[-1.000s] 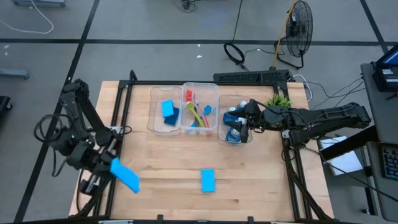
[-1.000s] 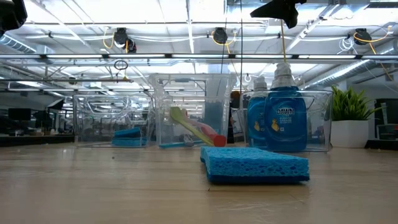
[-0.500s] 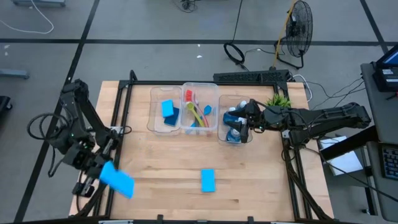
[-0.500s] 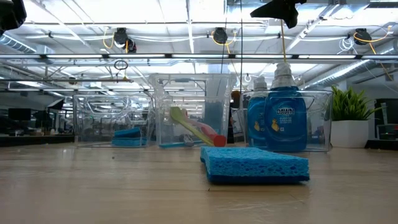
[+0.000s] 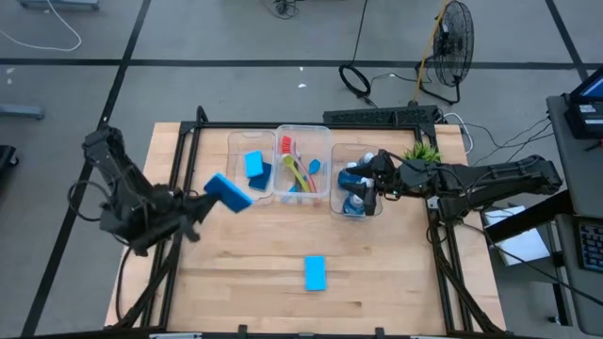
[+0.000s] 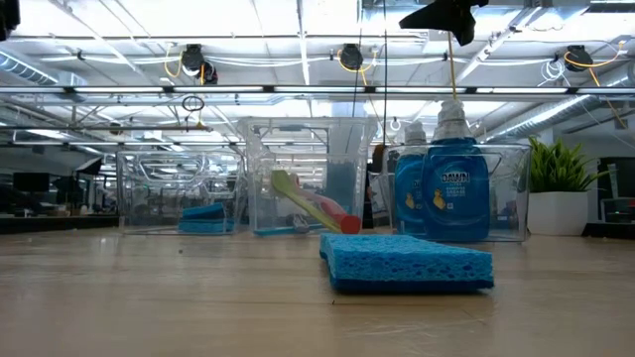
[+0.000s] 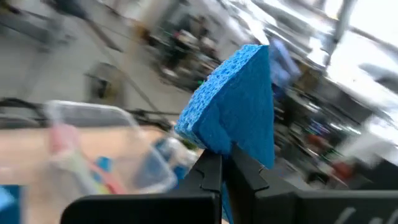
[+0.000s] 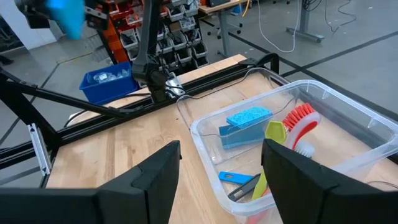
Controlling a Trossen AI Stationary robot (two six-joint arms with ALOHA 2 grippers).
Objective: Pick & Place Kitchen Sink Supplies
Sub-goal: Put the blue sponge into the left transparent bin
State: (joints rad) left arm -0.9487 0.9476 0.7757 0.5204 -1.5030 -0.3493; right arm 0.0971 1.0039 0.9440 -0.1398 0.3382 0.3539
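Observation:
My left gripper (image 5: pixel 209 201) is shut on a blue sponge (image 5: pixel 228 192), held in the air just left of the left clear bin (image 5: pixel 237 179). That bin holds two more sponges (image 5: pixel 254 168). A further blue sponge (image 5: pixel 315 273) lies flat on the table nearer the front, also seen in the low view (image 6: pixel 407 260). Brushes (image 5: pixel 300 169) lie in the middle bin. Blue bottles (image 6: pixel 456 188) stand in the right bin. My right gripper (image 5: pixel 370 184) hovers open over the bottles' bin, touching nothing. My left gripper pinches the sponge between its two fingers (image 7: pixel 211 171) at one end (image 7: pixel 231 144). The rest of the sponge (image 7: pixel 239 99) sticks out past the fingertips. It is lifted clear of the table, tilted.
A small green potted plant (image 5: pixel 423 152) stands to the right of the right bin. A black frame rail (image 5: pixel 179 179) runs along the table's left side under my left arm. Bare wood (image 5: pixel 254 273) lies around the loose sponge.
My left gripper has swung from the table's near left corner toward the far edge and rightward to the left bin, turning as it went. The sponge stayed in its hold and has been carried along, clear of the table. The right arm has kept still.

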